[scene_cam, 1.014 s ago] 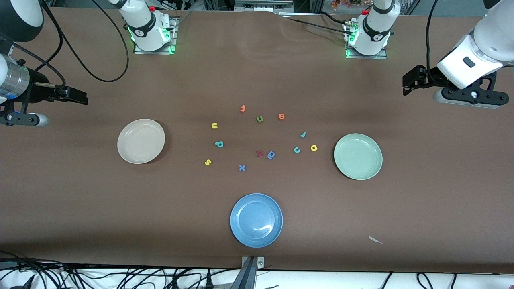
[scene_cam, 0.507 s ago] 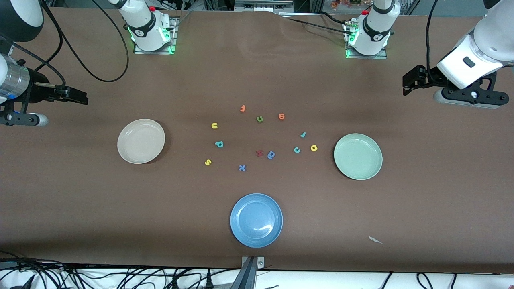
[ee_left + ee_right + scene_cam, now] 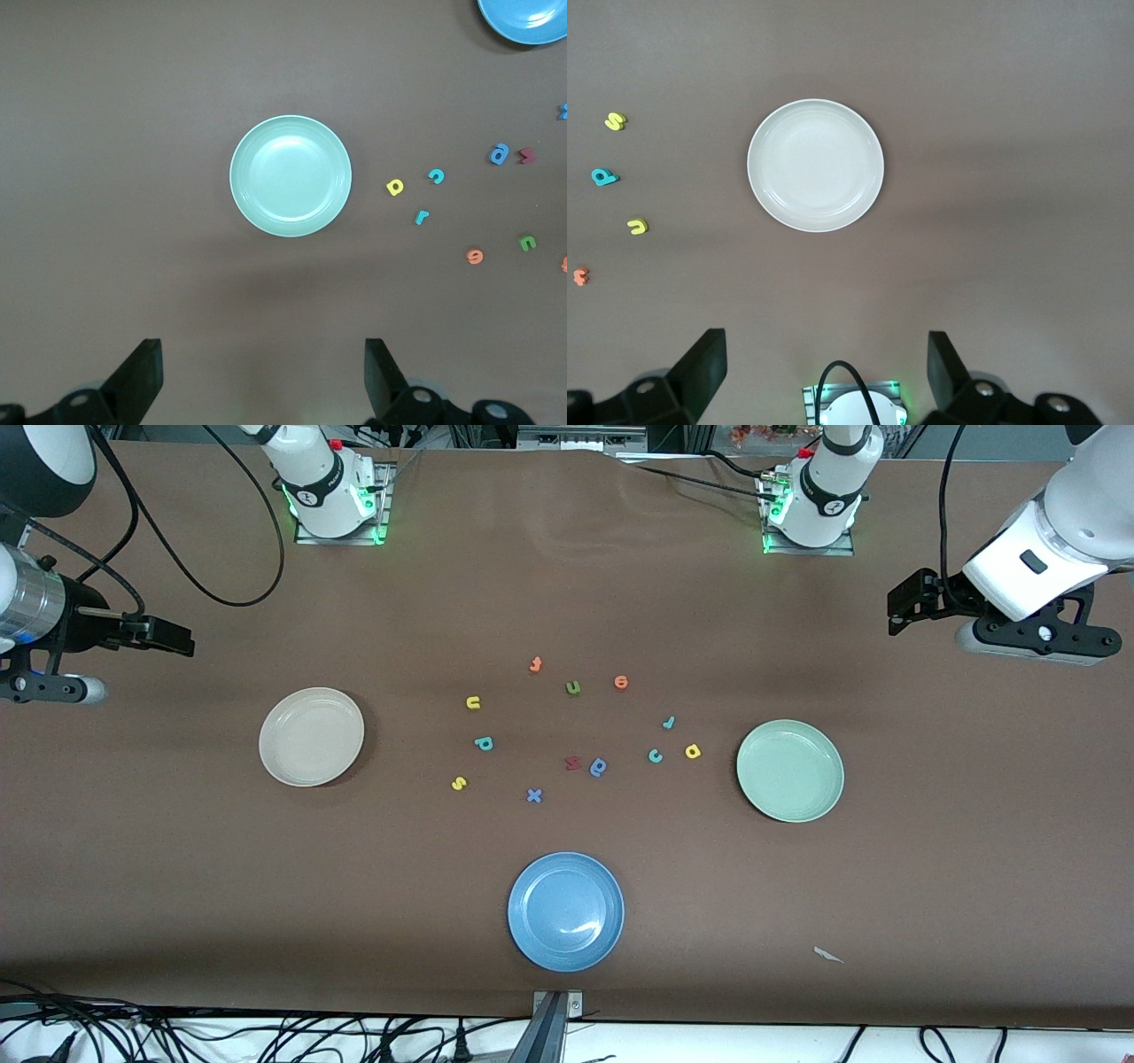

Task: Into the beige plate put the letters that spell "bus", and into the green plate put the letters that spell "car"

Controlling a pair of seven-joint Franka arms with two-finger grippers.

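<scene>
Front view, near to far: yellow s [image 3: 458, 783], teal b [image 3: 483, 743] and yellow u [image 3: 473, 703] lie beside the beige plate [image 3: 311, 736]; teal c [image 3: 655, 755], yellow a [image 3: 693, 751] and teal r [image 3: 669, 722] lie beside the green plate [image 3: 789, 771]. These foam letters look light and squashy; pinch across their edges. The right gripper [image 3: 824, 367] and left gripper [image 3: 261, 376] hang wide open, empty, each over its own end of the table.

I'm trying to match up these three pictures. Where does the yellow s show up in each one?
Front view: the yellow s lies on the table between the beige plate and the blue plate.
Right wrist view: the yellow s is near the picture's edge, beside the beige plate.
Left wrist view: not in it.
Shared landmark: the beige plate.
</scene>
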